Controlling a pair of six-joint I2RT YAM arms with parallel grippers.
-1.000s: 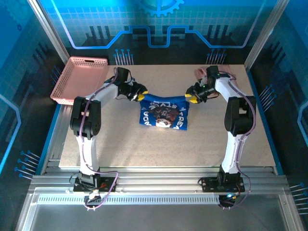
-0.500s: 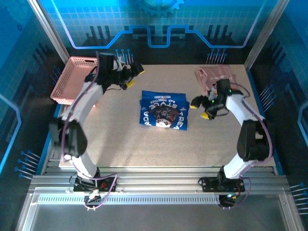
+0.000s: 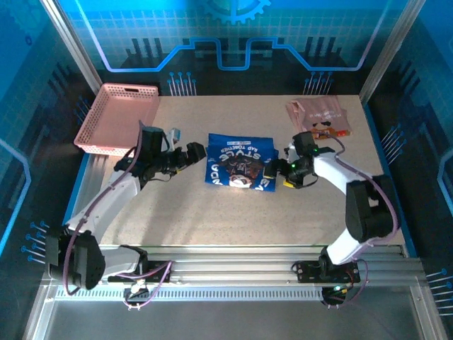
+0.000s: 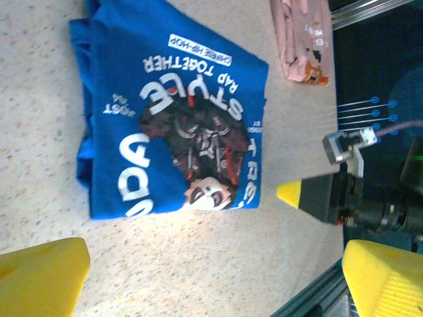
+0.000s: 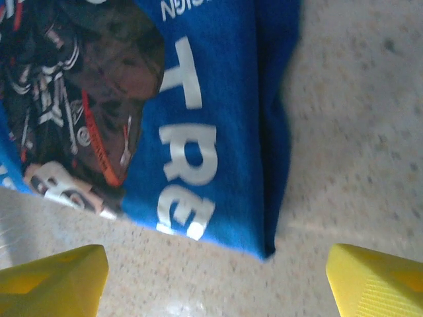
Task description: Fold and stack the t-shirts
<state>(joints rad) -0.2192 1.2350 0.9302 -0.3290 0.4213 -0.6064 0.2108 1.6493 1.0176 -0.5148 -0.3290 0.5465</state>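
The blue shirt [image 3: 239, 170] lies folded in the middle of the table [image 3: 212, 219], print facing up. The pink shirt [image 3: 318, 119] lies folded near the far right corner, well apart from it. The left gripper [image 3: 198, 154] is just beside the blue shirt's left edge, its 2 yellow fingers [image 4: 39, 271] spread wide with nothing between them. The right gripper [image 3: 278, 173] is at the shirt's near right corner, jaws also wide and empty, with that corner lying ahead of its fingers [image 5: 377, 277]. A pink basket [image 3: 117, 117] stands at the far left.
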